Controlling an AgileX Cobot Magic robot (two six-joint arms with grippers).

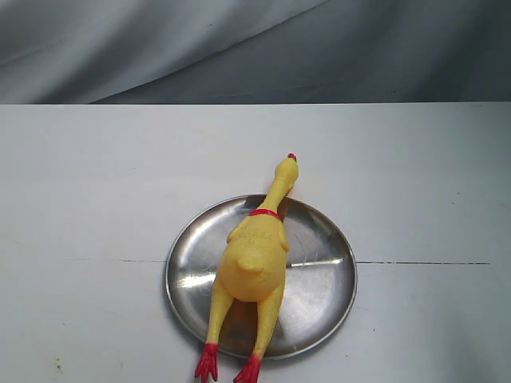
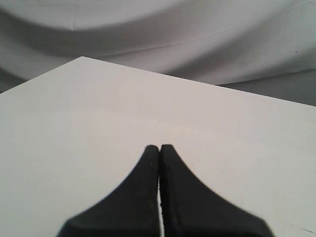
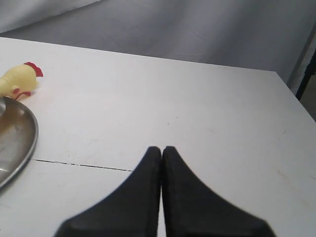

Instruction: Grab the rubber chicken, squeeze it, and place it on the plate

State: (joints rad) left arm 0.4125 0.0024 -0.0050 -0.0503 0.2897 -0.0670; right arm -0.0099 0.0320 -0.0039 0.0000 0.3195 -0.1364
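The yellow rubber chicken (image 1: 254, 259) lies lengthwise on the round silver plate (image 1: 323, 279). Its head with the red comb hangs past the far rim and its red feet stick out over the near rim. In the right wrist view the chicken's head (image 3: 19, 79) and a piece of the plate's rim (image 3: 27, 143) show off to one side. My right gripper (image 3: 161, 148) is shut and empty, apart from them over bare table. My left gripper (image 2: 159, 146) is shut and empty too, with only table before it. Neither gripper appears in the exterior view.
The white table (image 1: 96, 199) has a thin dark seam (image 1: 423, 262) running across it beside the plate. Grey cloth (image 1: 239, 48) hangs behind the far edge. A table corner (image 2: 81, 58) shows in the left wrist view.
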